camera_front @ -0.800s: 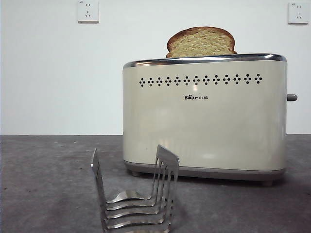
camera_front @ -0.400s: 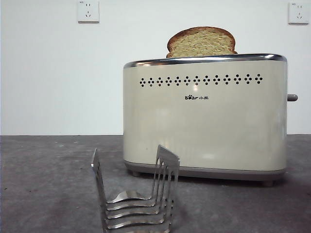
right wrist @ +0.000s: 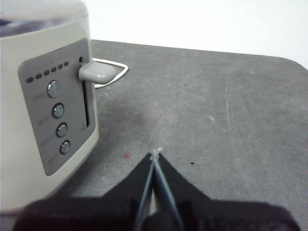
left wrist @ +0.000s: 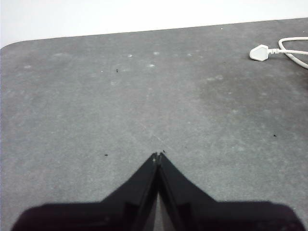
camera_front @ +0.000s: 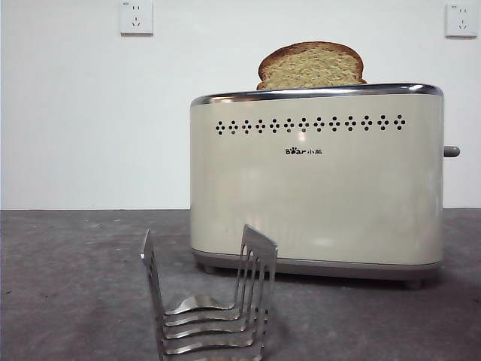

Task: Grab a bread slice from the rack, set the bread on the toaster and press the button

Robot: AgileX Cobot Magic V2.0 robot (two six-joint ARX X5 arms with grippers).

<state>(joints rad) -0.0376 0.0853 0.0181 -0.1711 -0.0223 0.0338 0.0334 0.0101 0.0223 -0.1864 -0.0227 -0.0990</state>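
Observation:
The slice of bread (camera_front: 312,66) stands upright in the top of the cream toaster (camera_front: 316,180), its domed brown crust rising above the chrome rim. The steel wire rack (camera_front: 210,301) sits in front of the toaster with nothing in it. The toaster's grey lever button (camera_front: 451,151) juts from its right end, high in its slot; the right wrist view shows that button (right wrist: 97,72) on the toaster's end panel (right wrist: 60,110). My right gripper (right wrist: 156,154) is shut, well above the table beside that end. My left gripper (left wrist: 158,155) is shut over bare table.
A white plug and cord (left wrist: 279,49) lie on the grey table far from the left gripper. A white cord loop (right wrist: 115,72) lies behind the toaster. Four round buttons (right wrist: 57,113) sit on the end panel. Two wall sockets (camera_front: 136,16) are on the white wall.

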